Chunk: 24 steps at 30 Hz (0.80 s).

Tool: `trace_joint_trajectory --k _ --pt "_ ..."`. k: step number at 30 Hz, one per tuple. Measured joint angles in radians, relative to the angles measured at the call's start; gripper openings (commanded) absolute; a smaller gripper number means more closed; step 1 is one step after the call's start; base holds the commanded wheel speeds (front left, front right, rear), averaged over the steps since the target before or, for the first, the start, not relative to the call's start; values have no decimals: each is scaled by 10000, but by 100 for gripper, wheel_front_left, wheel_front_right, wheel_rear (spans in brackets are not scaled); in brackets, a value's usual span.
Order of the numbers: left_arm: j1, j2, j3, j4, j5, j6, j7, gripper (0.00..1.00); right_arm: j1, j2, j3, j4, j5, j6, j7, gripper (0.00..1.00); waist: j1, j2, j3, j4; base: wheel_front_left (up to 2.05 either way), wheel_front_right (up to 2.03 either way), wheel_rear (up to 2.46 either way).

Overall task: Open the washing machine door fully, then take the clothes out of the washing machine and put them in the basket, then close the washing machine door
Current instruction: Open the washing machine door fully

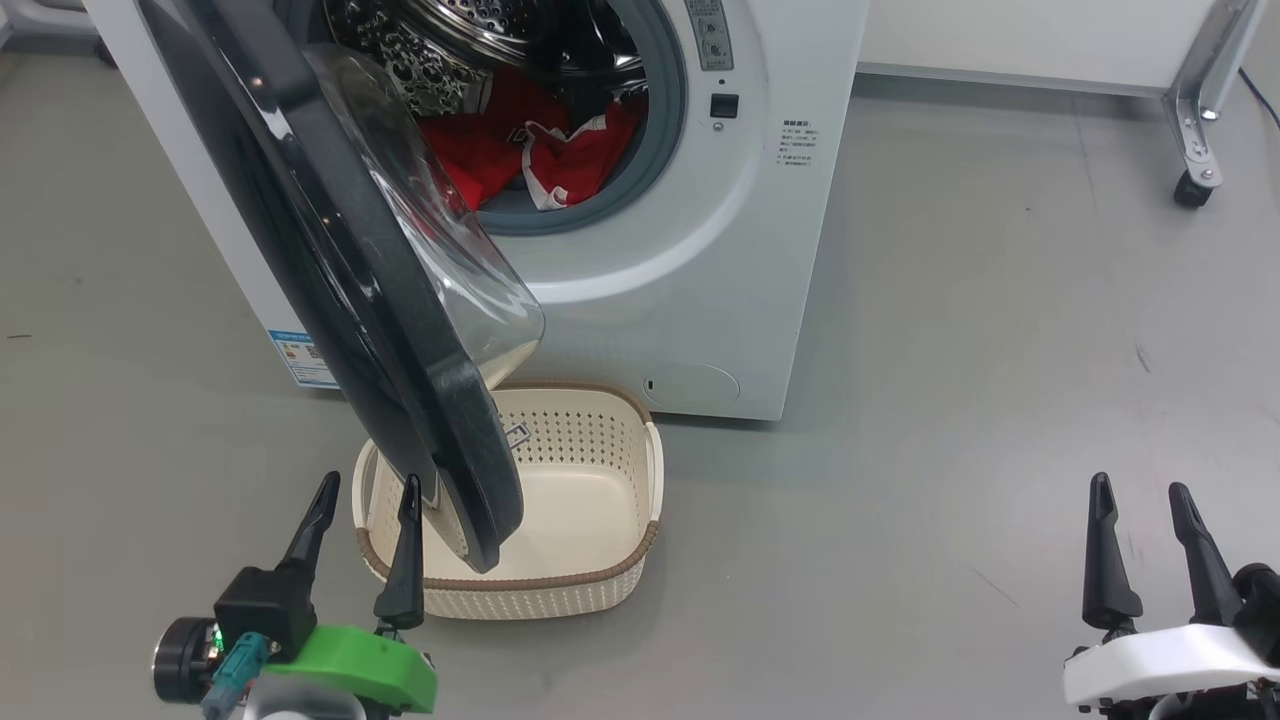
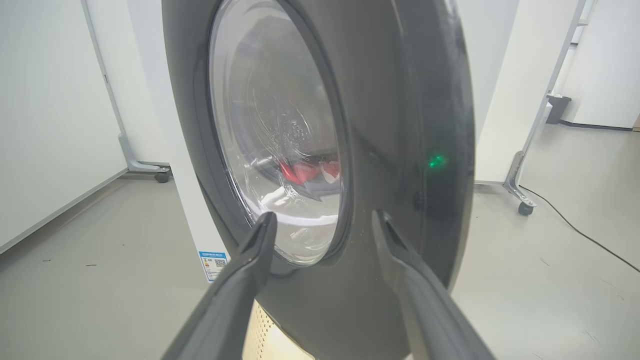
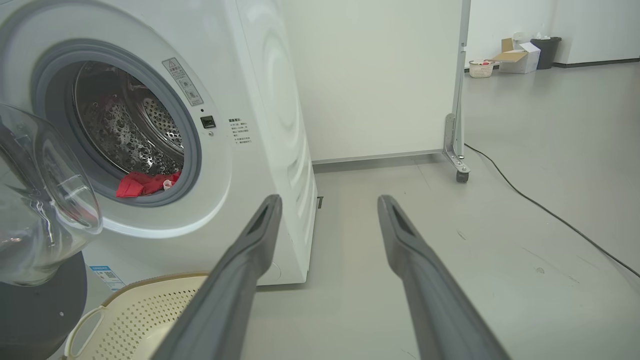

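You are working on the first step, by my reading: the washing machine door (image 1: 370, 300) is standing partly open, hanging out over the left part of the basket (image 1: 570, 590), so it is not fully open yet. The left gripper (image 1: 369, 483) is sitting just beside the door's outer rim, fingers spread and nothing between them. The right gripper (image 1: 1140, 487) is hovering well apart at the right, likewise spread and empty. The clothes (image 1: 520, 150) are lying inside the drum of the washing machine (image 1: 700, 260), and the basket is sitting empty on the floor (image 1: 950, 350) just in front of it. Unloading and closing are both remaining. Counting: one machine, one door, one basket, two grippers, and one red heap whose separate garments I cannot tell apart
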Motion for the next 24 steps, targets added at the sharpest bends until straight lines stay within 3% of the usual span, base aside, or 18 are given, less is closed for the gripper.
trace_joint_trajectory --k 24 --pt "0 0 -63 230 0 -77 0 100 252 518 -318 -19 -353 244 0 100 1 0 -35 40 0 0 0"
